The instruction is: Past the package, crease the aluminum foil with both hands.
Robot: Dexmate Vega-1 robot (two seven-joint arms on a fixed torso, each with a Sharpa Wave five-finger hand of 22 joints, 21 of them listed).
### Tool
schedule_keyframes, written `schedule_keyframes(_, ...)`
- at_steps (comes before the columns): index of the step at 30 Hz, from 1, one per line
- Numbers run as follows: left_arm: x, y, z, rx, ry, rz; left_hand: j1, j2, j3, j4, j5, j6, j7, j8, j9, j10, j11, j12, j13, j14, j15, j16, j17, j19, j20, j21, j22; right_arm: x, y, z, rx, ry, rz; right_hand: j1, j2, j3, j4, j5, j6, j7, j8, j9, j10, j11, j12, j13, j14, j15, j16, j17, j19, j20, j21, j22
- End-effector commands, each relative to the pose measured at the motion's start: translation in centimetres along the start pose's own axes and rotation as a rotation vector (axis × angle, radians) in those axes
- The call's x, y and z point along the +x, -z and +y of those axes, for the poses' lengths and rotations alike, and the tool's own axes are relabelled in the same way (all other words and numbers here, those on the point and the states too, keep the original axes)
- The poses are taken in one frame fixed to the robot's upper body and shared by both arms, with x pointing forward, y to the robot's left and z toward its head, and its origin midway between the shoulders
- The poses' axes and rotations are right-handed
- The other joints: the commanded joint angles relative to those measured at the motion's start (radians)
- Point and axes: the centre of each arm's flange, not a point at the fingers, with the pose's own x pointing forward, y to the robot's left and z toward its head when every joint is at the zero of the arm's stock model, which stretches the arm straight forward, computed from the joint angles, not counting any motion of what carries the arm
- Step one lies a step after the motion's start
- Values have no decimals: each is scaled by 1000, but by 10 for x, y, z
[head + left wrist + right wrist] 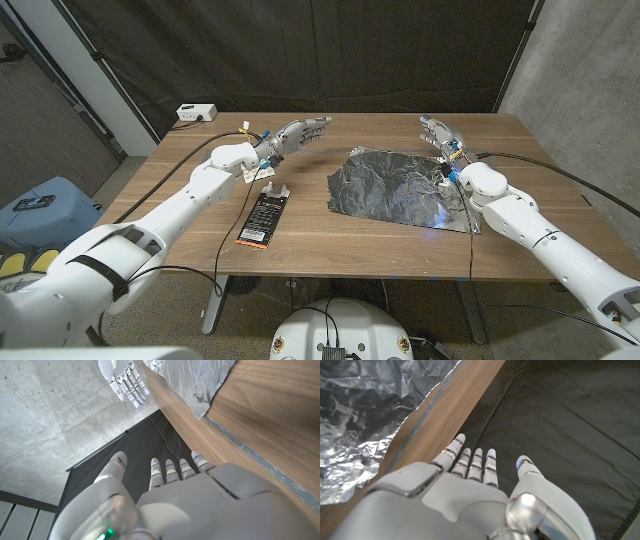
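Lying crumpled on the table (330, 230), aluminum foil (400, 188); package (262, 218) alongside; left hand (297, 133) and right hand (440, 133) spread, grasping nothing.

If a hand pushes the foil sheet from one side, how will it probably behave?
The aluminum foil is thin and already wrinkled, so it would probably buckle rather than slide whole. It looks very light, so it may lift or shift easily. New creases will likely stay.

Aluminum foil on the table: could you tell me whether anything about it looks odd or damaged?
The aluminum foil is heavily wrinkled and lies askew, its edges uneven. No tear shows. Both the left hand and right hand hover open, apart from it.
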Motion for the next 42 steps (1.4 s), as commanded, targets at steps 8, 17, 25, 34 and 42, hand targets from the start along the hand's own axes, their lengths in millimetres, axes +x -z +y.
schedule_keyframes(8, 23, -8, -13, 162, 149, 38, 13, 1, -3, -6, 17, 55, -50, 17, 5, 17, -13, 8, 4, 14, -12, 6, 3, 13, 1, -9, 4, -9, -12, -21, -155, 14, 42, 14, 1, 3, -10, -3, -13, -1, -4, 4, -6, 0, -3, 1, -12, 5, -3, 2, -7, -22, 0, 4)
schedule_keyframes(17, 35, -13, -18, 235, 199, 44, 19, 8, 0, -8, 26, 69, -72, 18, 5, 22, -18, 9, 4, 17, -17, 6, 3, 15, 1, -14, 5, -6, -21, -31, -243, 24, 66, 15, 0, 2, -13, -4, -16, 0, -4, 4, -6, 2, -2, 1, -12, 10, -1, 2, -7, -18, 2, 4)
schedule_keyframes(25, 44, -14, -23, 284, 237, 57, 18, 7, -1, -8, 30, 82, -76, 19, 5, 26, -16, 10, 5, 15, -18, 5, 4, 13, 1, -18, 5, -4, -20, -35, -267, 32, 81, 20, -6, 1, -23, -4, -13, 0, -3, 4, -2, 4, 0, 1, -9, 12, 1, 0, -6, -16, 4, 4)
schedule_keyframes(34, 53, -13, -26, 318, 268, 64, -6, 11, -10, 13, 34, 67, -82, 8, 6, 24, -16, 9, 5, 9, -17, 7, 11, 10, 2, -25, 6, -1, -26, -41, -353, 45, 112, 27, -13, -1, -34, -5, -2, 7, 2, 4, 13, 3, 6, 0, 6, 11, 8, -2, 5, -11, 10, 4)
schedule_keyframes(42, 60, -8, -31, 363, 315, 90, -128, 43, -37, 131, 35, 12, -56, -7, 8, 9, 2, 3, 6, -17, -2, 10, 23, -6, 15, -47, 10, 4, -33, -46, -404, 54, 119, 32, -22, -5, -46, -5, 13, 20, 7, 4, 29, 13, 11, 0, 17, 11, 12, -3, 13, -9, 13, 4)
